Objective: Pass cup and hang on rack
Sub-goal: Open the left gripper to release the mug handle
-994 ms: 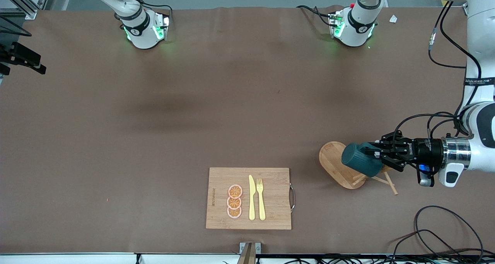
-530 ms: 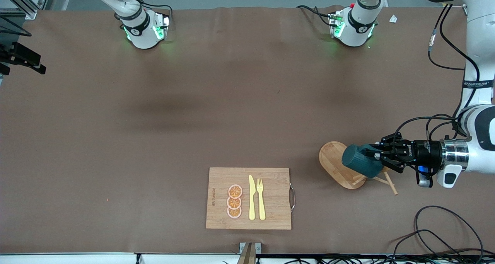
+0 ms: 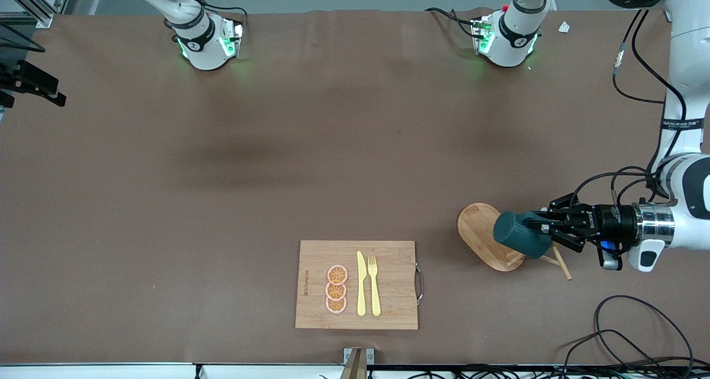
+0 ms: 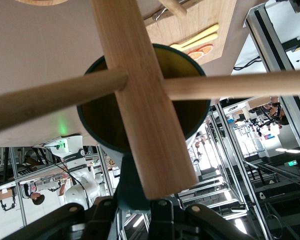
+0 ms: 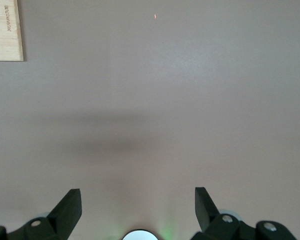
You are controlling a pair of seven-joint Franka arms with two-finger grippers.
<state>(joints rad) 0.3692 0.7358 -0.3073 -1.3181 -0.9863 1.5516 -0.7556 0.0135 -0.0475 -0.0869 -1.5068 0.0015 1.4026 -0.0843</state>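
Note:
My left gripper [image 3: 546, 230] is shut on the handle of the dark teal cup [image 3: 520, 235] and holds it on its side over the wooden rack's oval base [image 3: 478, 230]. Thin pegs [image 3: 560, 259] stick out beside the cup. In the left wrist view the rack's post [image 4: 140, 95] crosses the cup's golden-brown mouth [image 4: 102, 117], with a peg [image 4: 55, 97] to either side; my left gripper [image 4: 134, 207] grips the teal handle. My right gripper [image 5: 137, 205] is open and empty over bare table; its fingers show at the left edge of the front view.
A bamboo cutting board [image 3: 316, 257] with orange slices [image 3: 336, 289], a yellow knife [image 3: 361, 284] and a fork [image 3: 374, 284] lies near the front edge. Its corner shows in the right wrist view [image 5: 5, 30]. Loose cables [image 3: 627, 334] lie at the left arm's end.
My left gripper has shifted slightly with the cup, lower over the rack and a bit toward the left arm's end. The right arm has not moved.

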